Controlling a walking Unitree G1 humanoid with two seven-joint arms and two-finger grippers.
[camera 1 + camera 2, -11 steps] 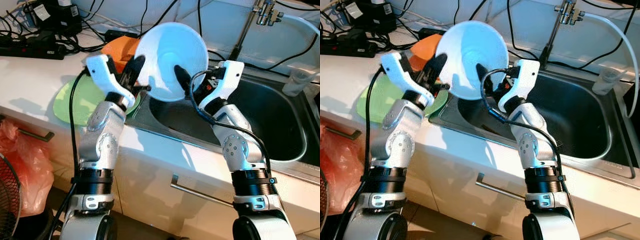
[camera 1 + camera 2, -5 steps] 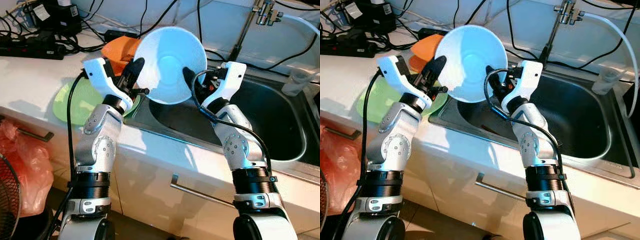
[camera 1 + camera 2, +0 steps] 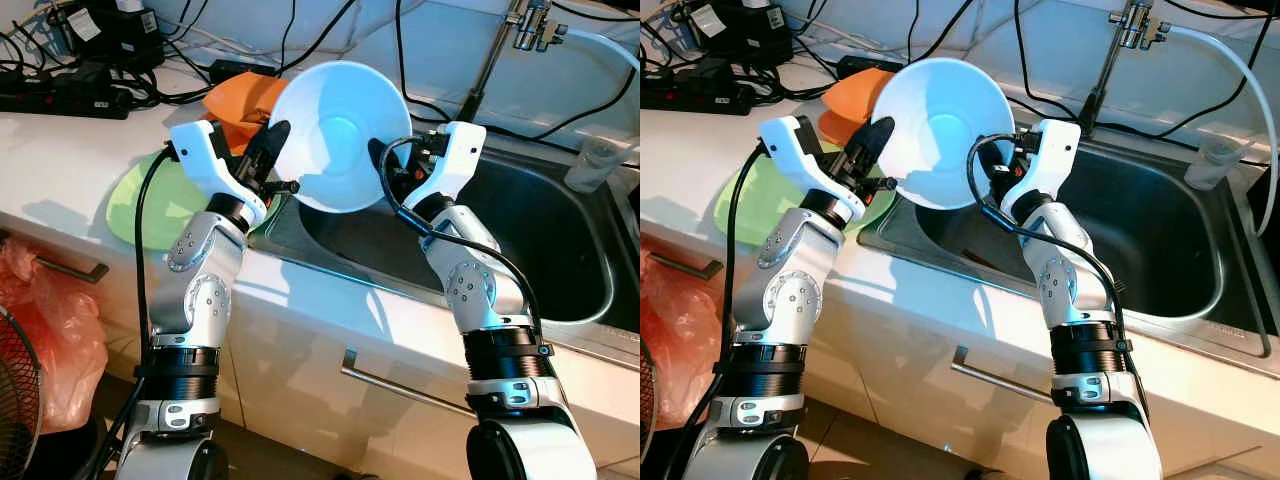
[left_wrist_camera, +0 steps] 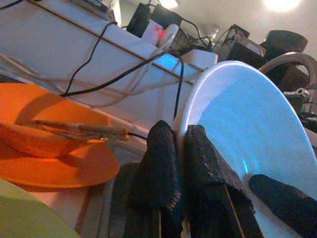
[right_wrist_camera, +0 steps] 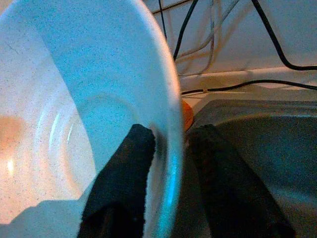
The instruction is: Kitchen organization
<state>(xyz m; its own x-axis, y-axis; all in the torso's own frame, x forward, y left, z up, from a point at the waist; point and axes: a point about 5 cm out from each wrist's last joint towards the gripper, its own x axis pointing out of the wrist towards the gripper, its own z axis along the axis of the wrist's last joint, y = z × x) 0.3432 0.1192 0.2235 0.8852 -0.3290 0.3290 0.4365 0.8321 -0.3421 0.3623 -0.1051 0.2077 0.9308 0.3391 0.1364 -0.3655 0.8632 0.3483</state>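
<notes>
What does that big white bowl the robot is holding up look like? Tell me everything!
The big round white bowl looks smooth, glossy and faintly speckled, with a flat circle at its bottom and nothing inside. It is tipped on edge, its hollow facing the camera, held in the air above the sink's left end. The left gripper pinches one side of its rim and the right gripper the other, one finger inside and one outside.

Bright overhead light, hard shadows; wrist views dim, blue-tinted, softly blurred.
</notes>
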